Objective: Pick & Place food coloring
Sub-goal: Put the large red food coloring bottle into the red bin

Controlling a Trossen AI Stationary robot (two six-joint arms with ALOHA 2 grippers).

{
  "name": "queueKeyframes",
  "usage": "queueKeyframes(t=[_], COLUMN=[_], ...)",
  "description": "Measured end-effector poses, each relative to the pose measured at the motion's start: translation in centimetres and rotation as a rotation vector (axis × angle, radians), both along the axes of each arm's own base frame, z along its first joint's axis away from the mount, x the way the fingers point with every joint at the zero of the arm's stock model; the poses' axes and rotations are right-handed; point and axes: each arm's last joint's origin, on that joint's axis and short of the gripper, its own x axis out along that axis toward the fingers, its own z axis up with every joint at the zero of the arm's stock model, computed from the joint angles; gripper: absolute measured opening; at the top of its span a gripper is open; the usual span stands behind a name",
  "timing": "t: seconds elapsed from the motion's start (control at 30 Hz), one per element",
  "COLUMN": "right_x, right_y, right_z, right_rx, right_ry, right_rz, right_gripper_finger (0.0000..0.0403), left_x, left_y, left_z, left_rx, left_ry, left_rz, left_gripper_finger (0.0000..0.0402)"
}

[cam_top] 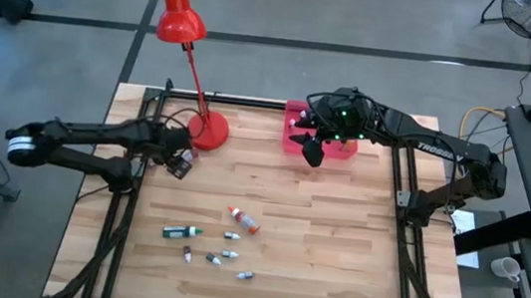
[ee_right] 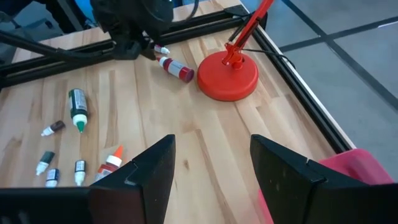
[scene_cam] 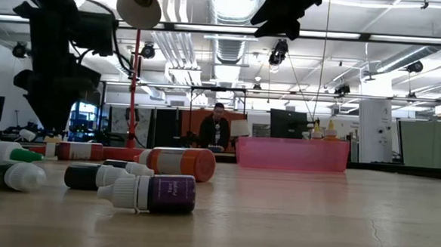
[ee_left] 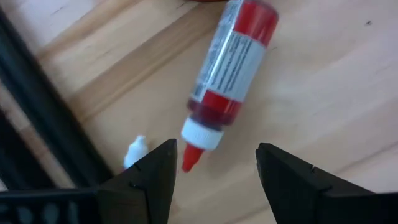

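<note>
Wood bench (cam_top: 336, 237), slatted, with black frame rails along its sides.

Lamp (cam_top: 209, 131): red, round base at the bench's far left, head leaning out past the far edge.

Tray (cam_top: 294, 139): pink, rectangular, far side of the bench right of centre; a few small bottles stand in it.

Left pincer (cam_top: 180, 164): low over the bench just beside the lamp base, fingers spread and empty. A red bottle (ee_left: 231, 59) lies on its side directly ahead of it, its red tip pointing between the fingers, and a small white cap (ee_left: 135, 151) lies beside the tip.

Right pincer (cam_top: 313, 153): raised above the tray's near edge, fingers parted, holding nothing.

Food coloring on the near half of the bench, all lying flat:
- orange bottle (cam_top: 243, 220), the farthest back
- green bottle (cam_top: 179, 230), to its left
- five small bottles, loosely scattered just nearer, one purple (scene_cam: 150, 193)
</note>
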Motion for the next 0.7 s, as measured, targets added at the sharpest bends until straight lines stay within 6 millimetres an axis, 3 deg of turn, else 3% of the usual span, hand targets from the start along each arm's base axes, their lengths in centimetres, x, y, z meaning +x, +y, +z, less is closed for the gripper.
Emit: queueKeyframes(t=[0.7], right_x=[0.0], right_y=[0.0], right_z=[-1.5], right_rx=[0.02], right_ry=[0.036], right_rz=[-0.008], right_gripper_finger=[0.0201], left_x=[2.1], left_y=[0.8], left_z=[-4.2], left_rx=[-0.018], left_ry=[0.033], left_rz=[0.028], left_gripper_finger=[0.0193])
